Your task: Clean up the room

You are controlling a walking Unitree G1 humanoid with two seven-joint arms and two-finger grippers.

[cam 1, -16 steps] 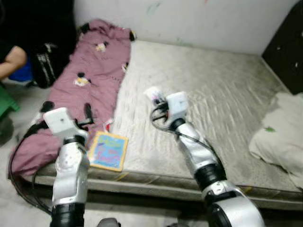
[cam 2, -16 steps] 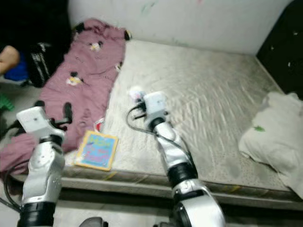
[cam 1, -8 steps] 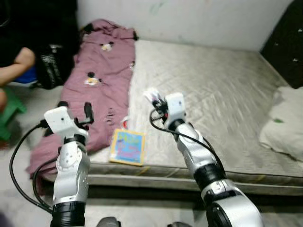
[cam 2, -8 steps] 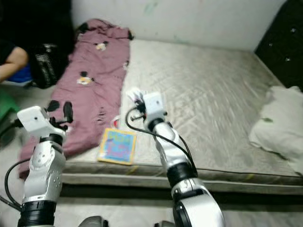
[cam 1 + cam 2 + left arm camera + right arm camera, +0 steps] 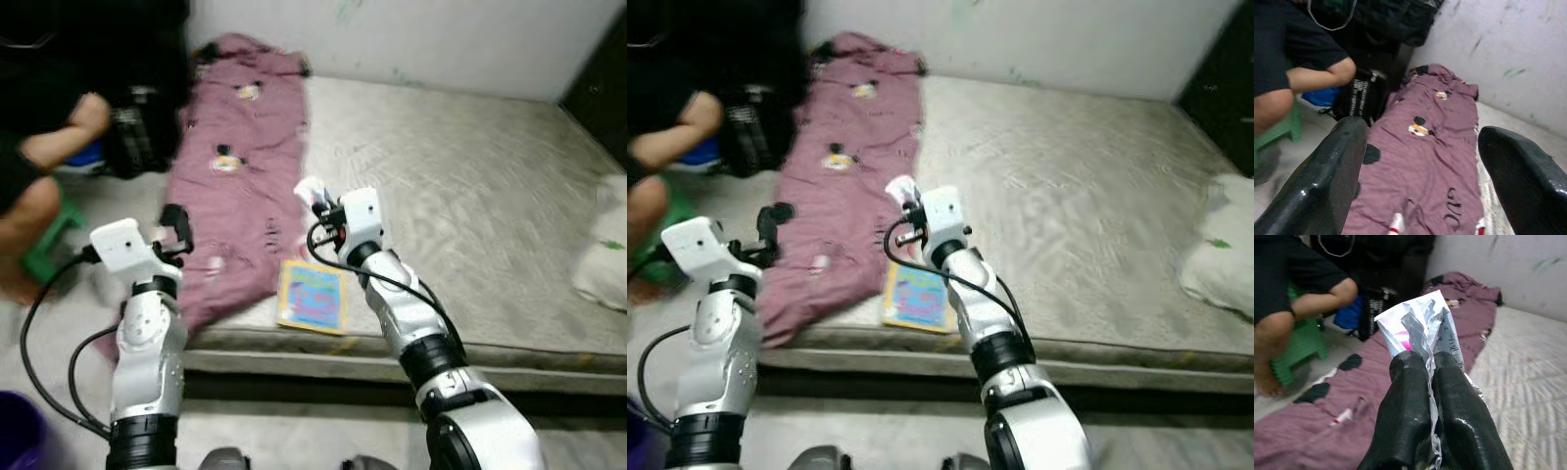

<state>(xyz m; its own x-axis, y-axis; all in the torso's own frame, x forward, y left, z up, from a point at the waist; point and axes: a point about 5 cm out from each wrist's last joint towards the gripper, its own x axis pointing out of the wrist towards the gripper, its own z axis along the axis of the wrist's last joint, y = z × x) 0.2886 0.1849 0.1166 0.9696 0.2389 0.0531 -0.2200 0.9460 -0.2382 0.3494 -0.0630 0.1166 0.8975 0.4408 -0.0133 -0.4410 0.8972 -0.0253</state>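
Bare grey mattress [image 5: 470, 186] against white wall; right gripper [image 5: 1425, 362] pinching crumpled wrapper [image 5: 1422, 325], left gripper [image 5: 1420, 161] agape, empty.

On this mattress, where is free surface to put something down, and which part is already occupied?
The bare mattress is free between the maroon blanket and the white pillow, up to the wall. Crowded is the left strip: the blanket covers it, and the colourful book lies at the front edge beside it, below the right pincer, shut on crumpled paper.
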